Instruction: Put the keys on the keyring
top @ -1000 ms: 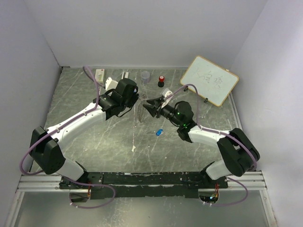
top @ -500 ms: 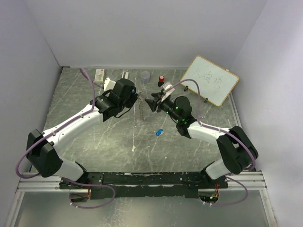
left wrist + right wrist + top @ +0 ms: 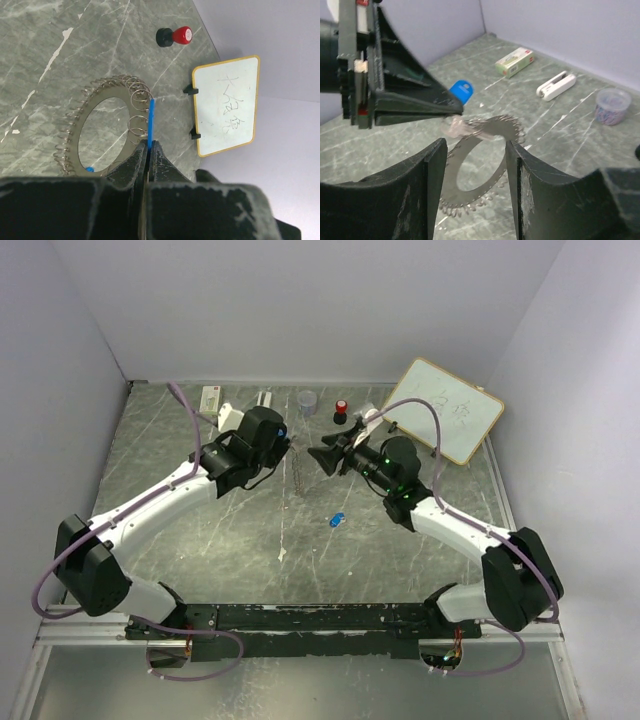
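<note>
The left pincer [image 3: 288, 446] is clamped narrow on a small blue key [image 3: 150, 120], which sticks out edge-on past its tips in the left wrist view. The right wrist view shows that key's rounded blue head [image 3: 461, 91] just above the tip of the left pincer [image 3: 459, 105].

The keyring [image 3: 76, 125] is right at that pincer. Its flat grey band is fringed with little wire coils, and the blue key crosses its rim. I can't tell whether the key is threaded onto a coil or only lies against it. From above, the keyring [image 3: 297, 474] shows only as a thin line between the two pincers, so it stands on edge rather than lying flat.

The right pincer [image 3: 319, 457] faces the left one from the right with its fingers partly open and nothing in them. In its own camera, the keyring [image 3: 502, 126] sits framed between the two dark fingers [image 3: 422, 200].

The second key [image 3: 337, 520] lies loose on the worktop [image 3: 200, 540], nearer than both pincers and between the arms.

Along the far edge are a small box [image 3: 211, 397], a white clip-like tool [image 3: 263, 398], a clear cup [image 3: 306, 400] and a red-and-black knob [image 3: 341, 412]. A whiteboard [image 3: 443, 410] leans at the far right.
</note>
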